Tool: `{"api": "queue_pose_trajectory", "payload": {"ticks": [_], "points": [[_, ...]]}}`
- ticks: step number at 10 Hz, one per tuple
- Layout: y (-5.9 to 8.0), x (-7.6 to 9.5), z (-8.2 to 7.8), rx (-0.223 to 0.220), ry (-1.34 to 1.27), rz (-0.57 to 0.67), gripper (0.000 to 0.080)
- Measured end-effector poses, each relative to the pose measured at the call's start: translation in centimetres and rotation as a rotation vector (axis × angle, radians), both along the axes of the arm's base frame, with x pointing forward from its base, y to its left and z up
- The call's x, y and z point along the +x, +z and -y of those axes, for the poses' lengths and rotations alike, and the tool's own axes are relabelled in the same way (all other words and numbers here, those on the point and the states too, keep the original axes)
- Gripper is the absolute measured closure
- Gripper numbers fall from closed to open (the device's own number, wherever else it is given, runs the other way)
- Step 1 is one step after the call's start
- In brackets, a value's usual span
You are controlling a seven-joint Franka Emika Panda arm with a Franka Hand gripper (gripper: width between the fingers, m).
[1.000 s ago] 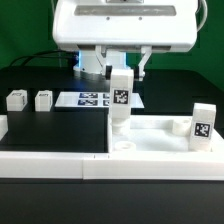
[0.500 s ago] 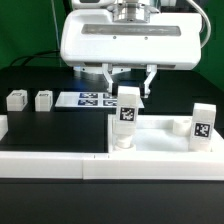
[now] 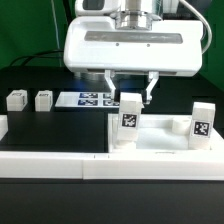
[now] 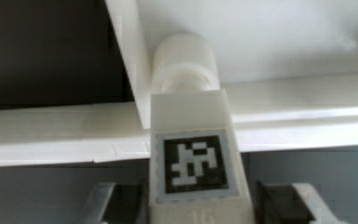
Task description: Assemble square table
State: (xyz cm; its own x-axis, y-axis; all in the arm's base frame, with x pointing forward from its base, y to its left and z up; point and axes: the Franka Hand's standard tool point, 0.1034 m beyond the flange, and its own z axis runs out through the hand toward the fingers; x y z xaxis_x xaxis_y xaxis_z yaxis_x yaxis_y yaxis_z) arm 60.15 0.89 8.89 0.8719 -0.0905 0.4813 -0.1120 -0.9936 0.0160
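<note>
The white square tabletop [image 3: 160, 148] lies at the exterior view's right, against the low white wall. One tag-marked leg [image 3: 128, 118] stands upright at its near left corner. My gripper [image 3: 129, 98] hangs over the leg's top, its fingers closed on either side, so it holds the leg. In the wrist view the leg [image 4: 197, 150] runs between the two fingers [image 4: 115, 203], held by them, and its rounded end meets the tabletop [image 4: 300, 60]. A second leg [image 3: 203, 122] stands at the tabletop's right corner. Two more legs [image 3: 16, 100] [image 3: 43, 100] lie on the black table at the left.
The marker board [image 3: 92, 99] lies flat behind the tabletop, under the arm. The long low white border wall [image 3: 50, 160] runs along the front and up the left side.
The leg under the gripper moved right and down onto the tabletop's corner. The gripper body came lower and nearer, and the fingers still grip the leg.
</note>
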Motion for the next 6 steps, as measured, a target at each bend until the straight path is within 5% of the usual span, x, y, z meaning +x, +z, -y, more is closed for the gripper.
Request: {"api": "queue_pose_trajectory", "payload": {"ticks": [6], "points": [[-0.04,0.45,0.54,-0.021,-0.006,0.048,0.0511]]}}
